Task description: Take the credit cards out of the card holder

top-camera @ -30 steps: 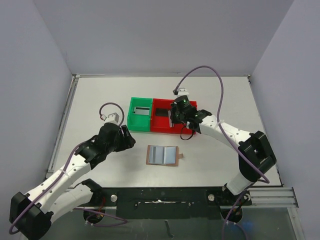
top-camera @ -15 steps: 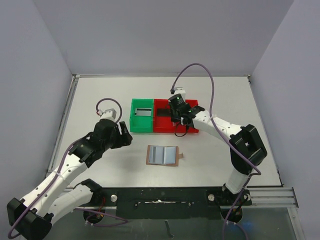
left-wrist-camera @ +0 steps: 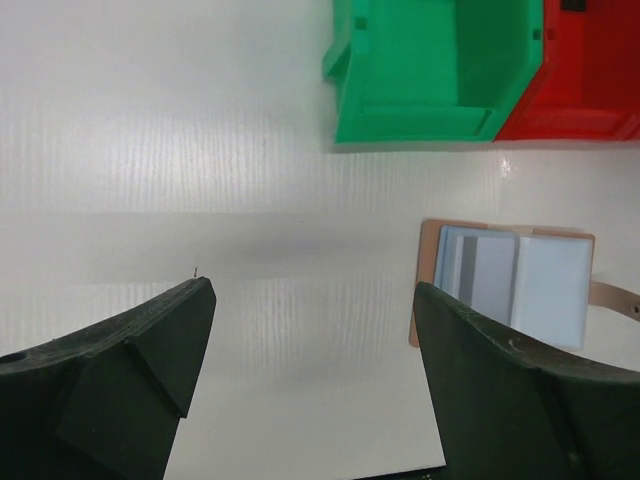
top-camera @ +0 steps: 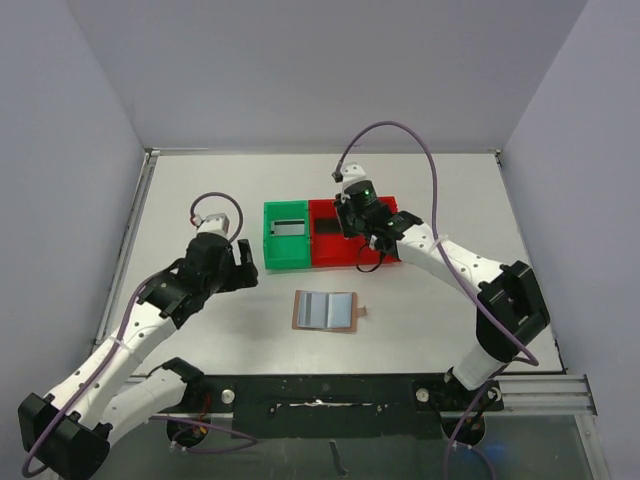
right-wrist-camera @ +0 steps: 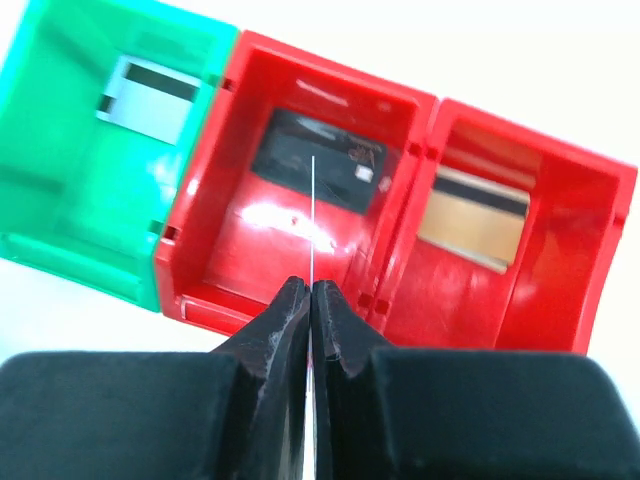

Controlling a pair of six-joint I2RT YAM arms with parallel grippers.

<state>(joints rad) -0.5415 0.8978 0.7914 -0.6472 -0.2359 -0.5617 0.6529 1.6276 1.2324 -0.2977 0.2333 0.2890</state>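
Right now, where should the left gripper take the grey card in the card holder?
Probably from above, on the exposed strip of the grey card between the pale pockets: the card holder lies open and flat, leaving no edge to pinch sideways.

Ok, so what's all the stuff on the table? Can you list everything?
table: one, white, under everything
card holder: one, brown with pale blue pockets, lying open in front of the bins
card in holder: one, grey, tucked in a pocket
green bin: one, green, left end of the row
red bins: two, red, joined to the right of the green one
grey card: one, dark stripe, in the green bin
black card: one, in the middle red bin
gold card: one, dark stripe, in the far red bin
thin card: one, seen edge-on, held
left gripper: black, open, empty
right gripper: black, shut on the thin card above the bins
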